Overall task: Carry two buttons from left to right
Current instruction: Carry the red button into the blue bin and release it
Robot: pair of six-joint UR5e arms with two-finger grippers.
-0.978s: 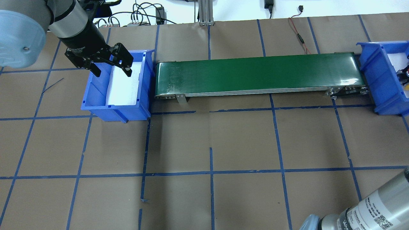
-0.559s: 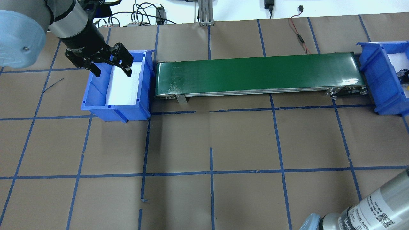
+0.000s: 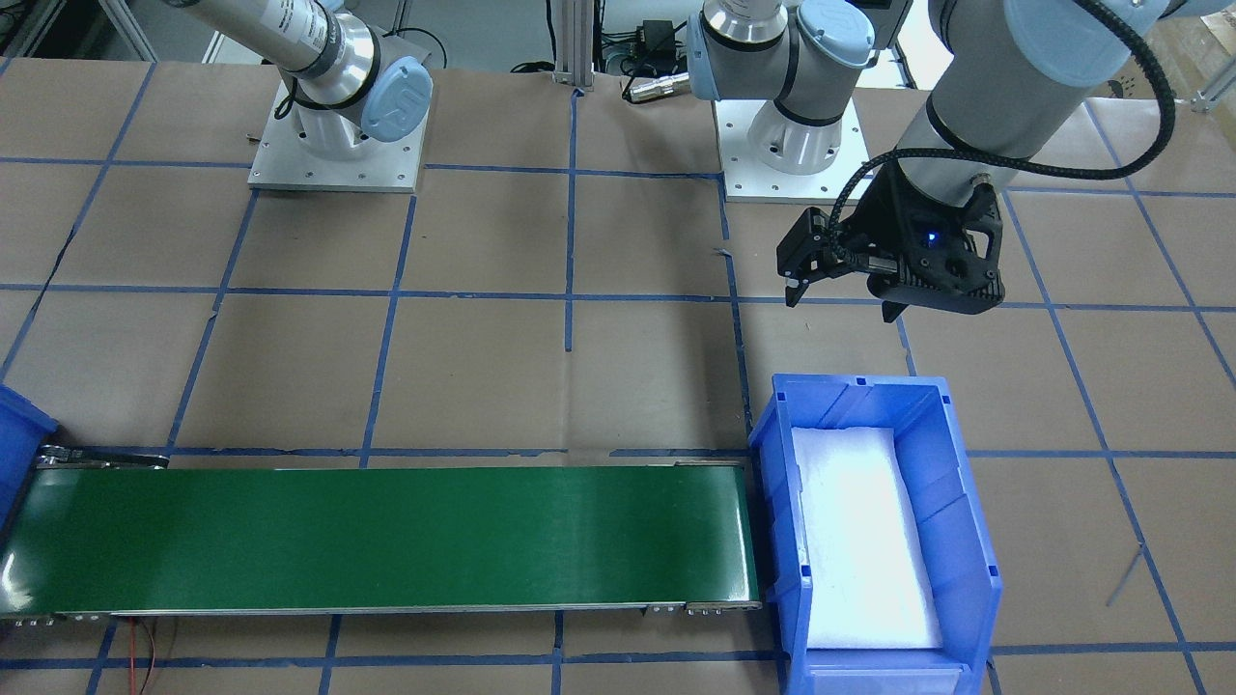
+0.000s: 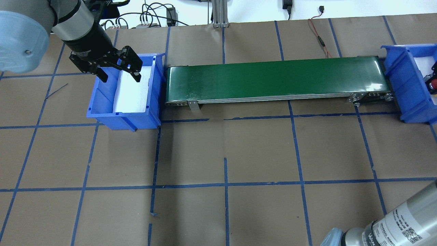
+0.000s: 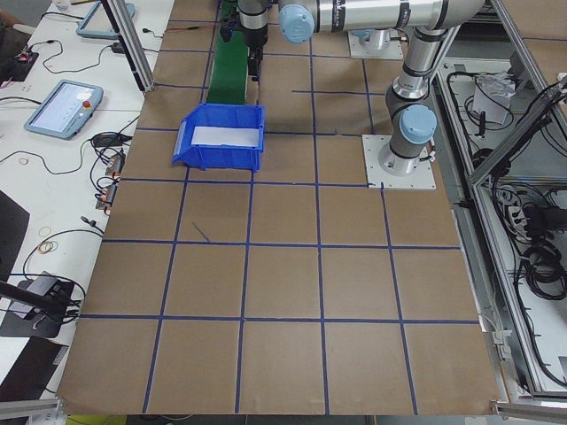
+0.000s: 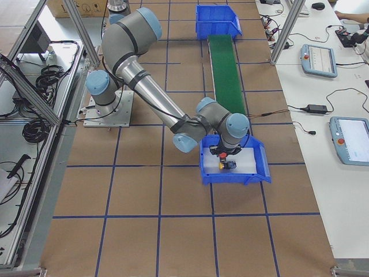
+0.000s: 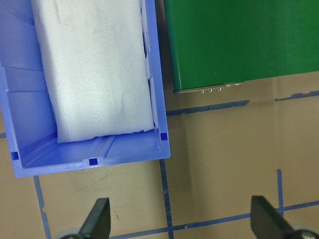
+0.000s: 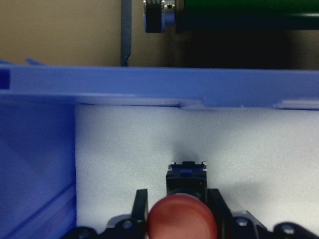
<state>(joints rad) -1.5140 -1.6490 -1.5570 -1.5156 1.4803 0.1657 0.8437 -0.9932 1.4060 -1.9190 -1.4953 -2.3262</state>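
Note:
In the right wrist view my right gripper (image 8: 178, 195) has its fingers against both sides of the red button (image 8: 182, 219), shut on it just above the white foam of the right blue bin (image 8: 149, 84). In the exterior right view the same gripper (image 6: 225, 153) reaches down into that bin (image 6: 260, 168), and the yellow button (image 6: 226, 165) lies on the foam just below it. My left gripper (image 4: 119, 73) hangs open over the back of the left blue bin (image 4: 102, 102). That bin holds only foam.
A green conveyor belt (image 4: 273, 80) runs between the two bins, and its end shows in the left wrist view (image 7: 239, 40). Brown paper with blue tape lines covers the table. Cables lie along the far edge. Tablets and pendants sit on side benches.
My left arm has not moved. At the overhead view's right edge, my right gripper has shifted inside the right bin, and a red cap now shows there.

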